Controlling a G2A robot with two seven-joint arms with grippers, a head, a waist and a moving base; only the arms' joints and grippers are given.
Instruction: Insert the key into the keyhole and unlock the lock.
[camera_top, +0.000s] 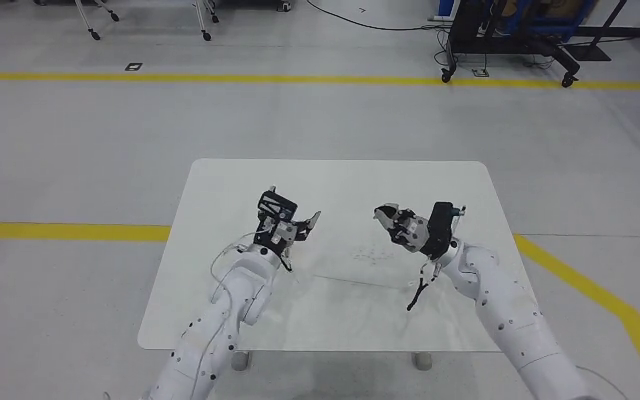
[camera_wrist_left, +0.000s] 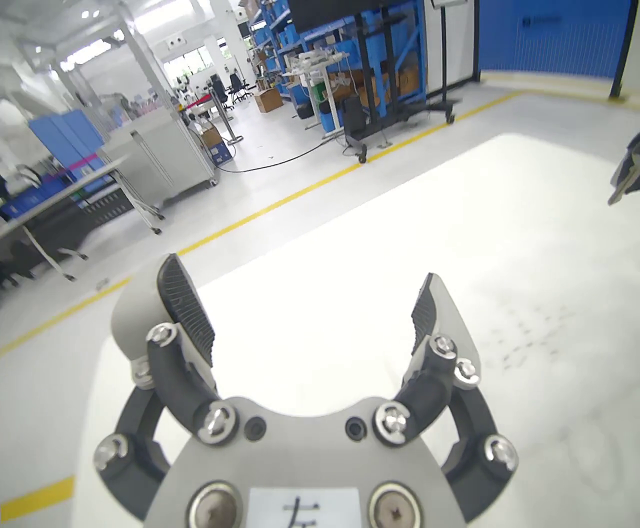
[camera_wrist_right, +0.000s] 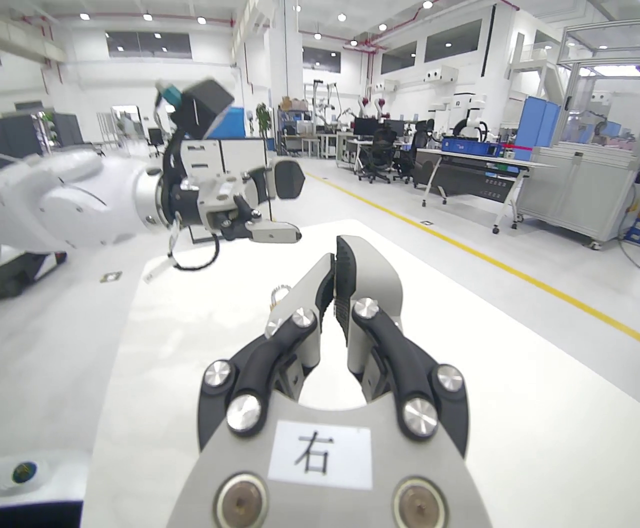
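White table (camera_top: 340, 190) with faint dark scuff marks (camera_top: 372, 255), two grippers above it facing each other, left gripper (camera_wrist_left: 300, 280) spread wide and empty, right gripper (camera_wrist_right: 336, 260) pinched together, one small metal ring (camera_wrist_right: 280, 295) just beside its fingers, too small to tell whether it belongs to a key, yellow floor lines (camera_top: 300, 78) beyond.

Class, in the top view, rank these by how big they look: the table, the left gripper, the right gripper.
Largest by far: table.
Then left gripper and right gripper, which look much alike, so no ranking between them.
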